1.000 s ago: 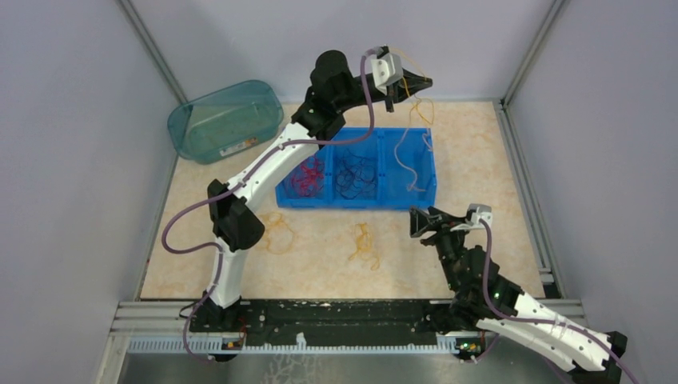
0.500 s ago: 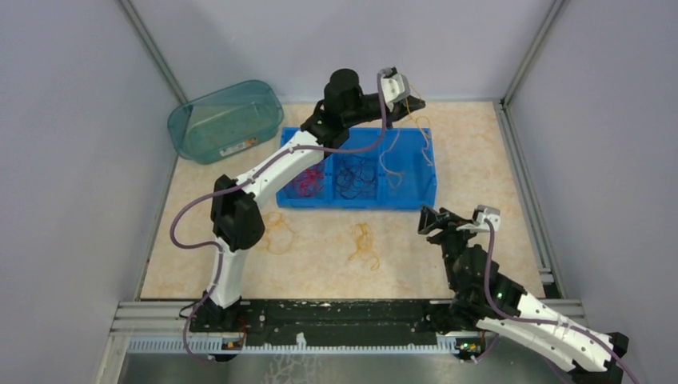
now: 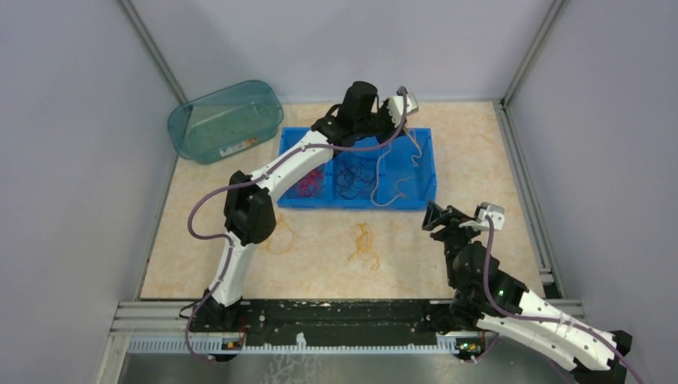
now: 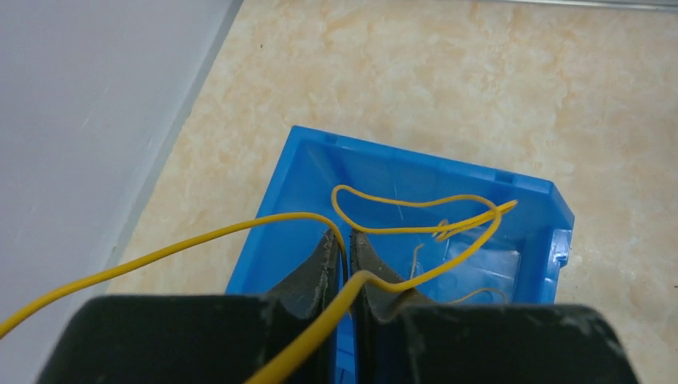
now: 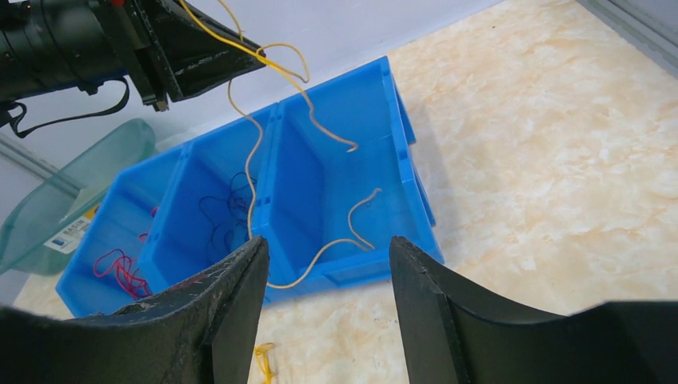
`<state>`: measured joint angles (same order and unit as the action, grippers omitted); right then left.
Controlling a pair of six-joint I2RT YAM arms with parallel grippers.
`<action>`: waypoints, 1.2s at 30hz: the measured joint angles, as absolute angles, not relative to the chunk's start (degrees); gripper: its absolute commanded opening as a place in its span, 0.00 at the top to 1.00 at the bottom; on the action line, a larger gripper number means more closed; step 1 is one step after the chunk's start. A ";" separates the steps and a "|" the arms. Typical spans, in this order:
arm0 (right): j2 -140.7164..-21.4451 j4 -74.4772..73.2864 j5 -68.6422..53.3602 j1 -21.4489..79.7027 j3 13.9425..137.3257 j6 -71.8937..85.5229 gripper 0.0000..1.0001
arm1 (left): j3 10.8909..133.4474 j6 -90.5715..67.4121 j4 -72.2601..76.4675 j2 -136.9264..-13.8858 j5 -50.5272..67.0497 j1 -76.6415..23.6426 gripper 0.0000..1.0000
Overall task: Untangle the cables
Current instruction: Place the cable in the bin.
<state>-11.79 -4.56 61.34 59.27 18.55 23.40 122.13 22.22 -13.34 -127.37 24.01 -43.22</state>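
Note:
My left gripper (image 3: 405,118) is shut on a yellow cable (image 4: 416,228) above the far edge of the blue three-part bin (image 3: 428,172). The cable hangs down into the bin's right compartment and drapes over its front wall (image 5: 320,256). Red cables (image 3: 308,179) lie in the left compartment and dark cables (image 3: 357,178) in the middle one. Two more yellow tangles (image 3: 364,245) lie on the table in front of the bin. My right gripper (image 3: 432,218) is open and empty, just off the bin's front right corner.
A teal transparent tub (image 3: 225,120) stands at the back left. Grey walls close in the left, back and right sides. The black rail runs along the near edge.
My left gripper has come down and toward the front with the yellow cable, lowering it into the right compartment. My right gripper has shifted slightly right.

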 measured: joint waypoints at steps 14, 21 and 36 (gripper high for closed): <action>-16.10 -7.42 62.26 59.27 20.05 25.65 0.41 | 129.97 30.33 -23.62 -128.84 19.77 -44.29 0.09; -17.85 -10.48 61.04 59.27 20.99 27.79 0.40 | 134.45 34.44 -29.76 -127.96 20.69 -45.87 0.00; -21.58 -12.60 53.32 55.86 24.38 31.29 0.37 | 131.52 53.30 -47.35 -124.64 17.02 -53.60 0.00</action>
